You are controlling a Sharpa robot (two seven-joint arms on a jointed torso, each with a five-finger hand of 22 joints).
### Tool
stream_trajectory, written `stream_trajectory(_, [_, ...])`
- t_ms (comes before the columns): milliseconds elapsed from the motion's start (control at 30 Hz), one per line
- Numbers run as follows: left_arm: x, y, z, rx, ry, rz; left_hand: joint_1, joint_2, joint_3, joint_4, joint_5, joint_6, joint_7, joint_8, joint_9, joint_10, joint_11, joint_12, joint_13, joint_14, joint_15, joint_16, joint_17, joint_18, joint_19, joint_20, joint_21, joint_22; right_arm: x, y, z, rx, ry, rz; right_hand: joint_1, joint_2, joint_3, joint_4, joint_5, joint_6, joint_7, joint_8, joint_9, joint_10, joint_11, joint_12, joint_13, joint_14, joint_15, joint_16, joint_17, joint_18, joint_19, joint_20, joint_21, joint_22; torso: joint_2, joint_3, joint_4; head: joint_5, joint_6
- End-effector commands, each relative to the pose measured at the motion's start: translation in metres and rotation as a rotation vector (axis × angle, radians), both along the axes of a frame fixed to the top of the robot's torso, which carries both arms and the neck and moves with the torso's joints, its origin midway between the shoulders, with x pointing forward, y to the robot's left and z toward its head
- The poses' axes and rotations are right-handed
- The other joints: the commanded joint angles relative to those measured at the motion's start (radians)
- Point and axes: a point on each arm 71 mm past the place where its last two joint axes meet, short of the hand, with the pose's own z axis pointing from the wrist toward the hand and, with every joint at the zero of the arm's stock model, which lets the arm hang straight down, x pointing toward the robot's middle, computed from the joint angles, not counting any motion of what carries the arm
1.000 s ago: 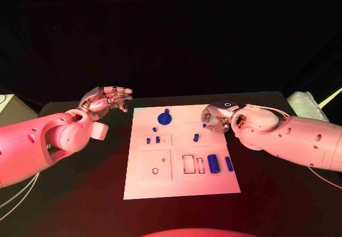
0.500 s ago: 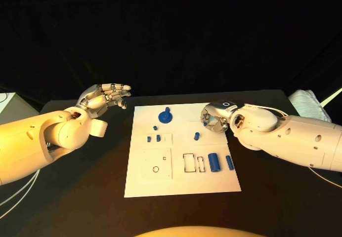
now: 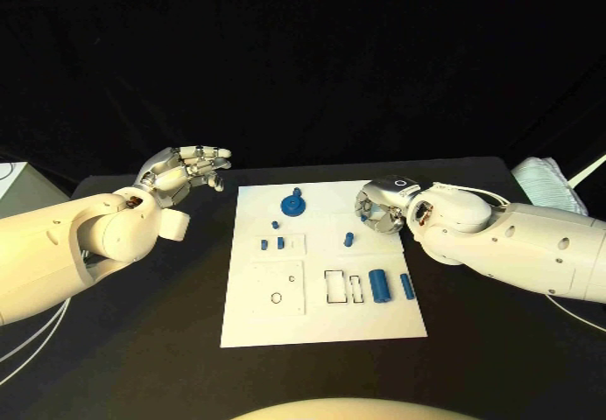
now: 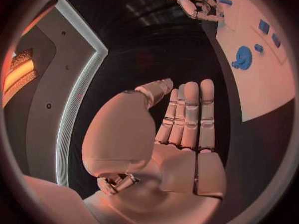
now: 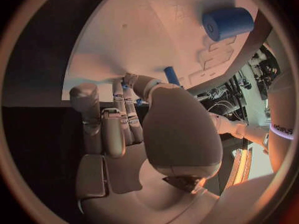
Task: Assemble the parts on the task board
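Observation:
The white task board (image 3: 379,324) lies mid-table. On it are a round blue part (image 3: 293,206), several small blue pegs (image 3: 348,238), a blue cylinder (image 3: 377,285) and a blue bar (image 3: 406,286). My right hand (image 3: 379,210) hangs over the board's far right edge with its fingers curled in. In the right wrist view a small blue part (image 5: 126,86) shows just past the fingertips of that hand (image 5: 143,129), with another peg (image 5: 171,76) and the cylinder (image 5: 227,22) beyond. My left hand (image 3: 187,171) is raised left of the board, flat and holding nothing (image 4: 181,134).
Outlined recesses (image 3: 334,287) and a framed plate with a hole (image 3: 276,298) mark the board's near half. A pale cloth-like thing (image 3: 546,179) lies at the table's far right, and a white box (image 3: 19,185) stands at the left edge. Bare black table (image 3: 126,350) surrounds the board.
My right hand's fingers have drawn in at the board's far right edge, and the small blue part seen beside them is still in view. The left hand has hardly moved.

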Motion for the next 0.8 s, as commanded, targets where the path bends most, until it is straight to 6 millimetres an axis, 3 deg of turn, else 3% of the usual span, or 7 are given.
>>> stream_trajectory(33, [-0.001, -0.001, 0.001, -0.008, 0.002, -0.018, -0.002, -0.002, -0.005, -0.004, 0.001, -0.006, 0.000, 0.006, -0.001, -0.006, -0.001, 0.005, 0.000, 0.003, 0.003, 0.005, 0.001, 0.007, 0.005, 0.000, -0.005, -0.001, -0.002, 0.002, -0.007, -0.021, 0.029, 0.007, -0.001, 0.014, 0.008, -0.003, -0.005, 0.011, 0.000, 0.005, 0.002, 0.013, -0.001, -0.007, -0.001, 0.068, -0.009, 0.004, 0.081, -0.017, 0.008, -0.002, 0.008, 0.003, 0.000, -0.0003, 0.0005, 0.000, 0.000])
stream_trajectory(233, [-0.001, -0.001, 0.000, 0.000, 0.003, -0.022, 0.003, -0.002, -0.003, -0.007, 0.001, -0.010, 0.001, 0.006, -0.002, -0.009, 0.000, 0.006, 0.000, 0.002, 0.003, 0.005, 0.001, 0.007, 0.008, 0.000, -0.006, -0.003, 0.000, 0.004, -0.011, -0.029, 0.034, -0.013, -0.013, 0.034, 0.013, -0.001, -0.008, 0.026, -0.002, 0.009, 0.007, 0.029, -0.003, -0.015, -0.004, 0.068, -0.011, 0.005, 0.081, -0.018, 0.009, -0.002, 0.019, 0.013, 0.000, -0.0006, 0.0009, 0.001, -0.005])
stream_trajectory(400, [-0.001, -0.001, 0.000, 0.002, 0.003, -0.023, 0.006, 0.000, -0.002, -0.009, 0.001, -0.011, 0.001, 0.007, -0.002, -0.010, 0.001, 0.007, -0.001, 0.001, 0.003, 0.005, 0.001, 0.007, 0.009, 0.000, -0.007, -0.004, -0.001, 0.006, -0.017, -0.033, 0.051, -0.026, -0.039, 0.045, 0.014, 0.006, 0.022, 0.030, -0.004, 0.010, 0.013, 0.036, -0.004, -0.039, -0.014, 0.066, -0.014, 0.003, 0.075, -0.021, 0.012, 0.001, 0.028, 0.022, 0.000, -0.0008, 0.0014, 0.001, -0.007])
stream_trajectory(533, [-0.001, -0.001, 0.000, 0.002, 0.004, -0.024, 0.006, 0.000, -0.002, -0.009, 0.001, -0.011, 0.001, 0.007, -0.002, -0.010, 0.001, 0.007, -0.001, 0.001, 0.003, 0.005, 0.001, 0.007, 0.009, 0.000, -0.007, -0.004, -0.002, 0.007, -0.018, -0.025, 0.051, -0.029, -0.037, 0.053, 0.020, -0.010, 0.058, 0.041, -0.006, 0.017, 0.024, 0.059, -0.008, -0.054, -0.019, 0.065, -0.019, 0.002, 0.072, -0.021, 0.015, 0.000, 0.038, 0.031, -0.001, -0.0009, -0.0006, 0.003, -0.008])
stream_trajectory(800, [-0.001, -0.001, 0.001, 0.002, 0.004, -0.025, 0.006, 0.000, -0.002, -0.010, 0.001, -0.011, 0.002, 0.007, -0.002, -0.010, 0.001, 0.008, -0.001, 0.001, 0.003, 0.005, 0.001, 0.007, 0.010, 0.000, -0.008, -0.004, -0.004, 0.008, -0.017, 0.002, 0.020, -0.043, -0.024, 0.071, 0.053, -0.047, 0.062, 0.052, -0.009, 0.027, 0.043, 0.099, -0.015, -0.071, -0.021, 0.065, -0.026, 0.004, 0.071, -0.024, 0.021, -0.008, 0.064, 0.053, -0.002, -0.0012, 0.0001, 0.002, -0.007])
